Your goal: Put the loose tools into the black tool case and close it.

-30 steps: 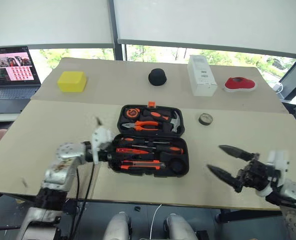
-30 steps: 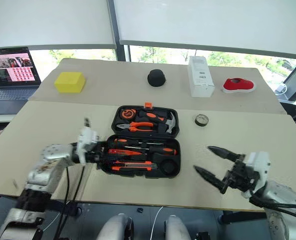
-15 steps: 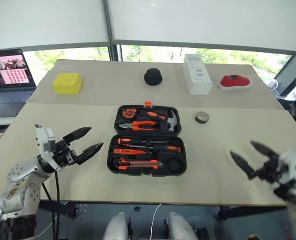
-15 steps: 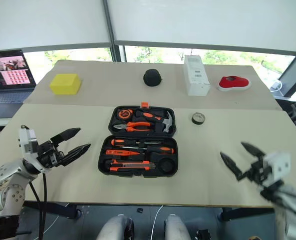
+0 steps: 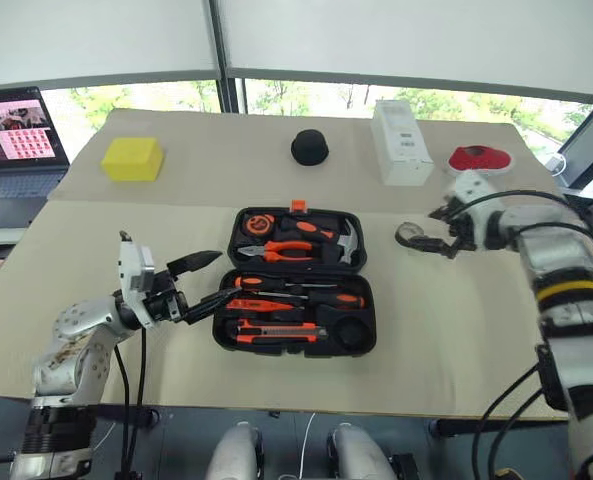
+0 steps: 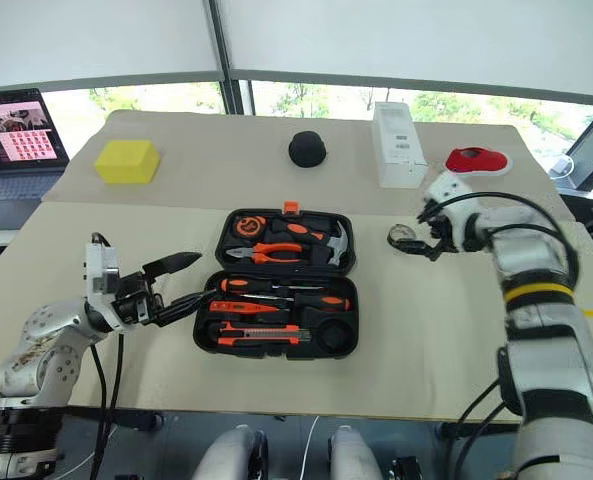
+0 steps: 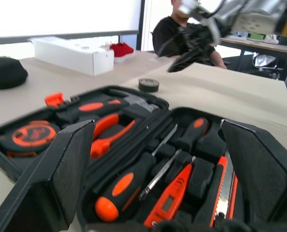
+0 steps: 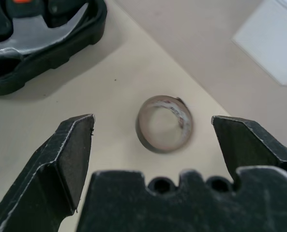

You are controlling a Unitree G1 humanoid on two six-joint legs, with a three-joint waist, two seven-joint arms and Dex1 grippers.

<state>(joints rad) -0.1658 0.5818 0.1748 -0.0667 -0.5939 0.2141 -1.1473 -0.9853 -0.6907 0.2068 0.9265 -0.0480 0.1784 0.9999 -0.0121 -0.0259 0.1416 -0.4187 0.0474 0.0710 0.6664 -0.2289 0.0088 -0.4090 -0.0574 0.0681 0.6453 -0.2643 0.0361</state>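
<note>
Right wrist view looks down between two spread black fingers at the small dark tape roll (image 8: 164, 124), which lies flat on the beige table (image 8: 148, 63), apart from the fingers and just beside the corner of the flat black plastic tool case (image 8: 41, 58). From the head camera, the right tool (image 5: 435, 231) hovers over that roll to the right of the open case (image 5: 296, 291), jaws wide and empty. The left tool (image 5: 204, 281) sits at the case's left edge, also apart and holding nothing. Inside the case lie the orange-and-black screwdrivers (image 5: 301, 296) and the orange-and-black utility knife (image 5: 276, 330), seated in the near half.

Judging by this, the tape roll is the last loose item, and the step in hand is reaching for it. Next the right tool should sink until the fingers straddle the ring, then close across it and carry it to the round slot.

A second ago the right tool hung low near the table's front edge; it has since swung forward to the roll. The left tool has pulled out of the case and opened.
</note>
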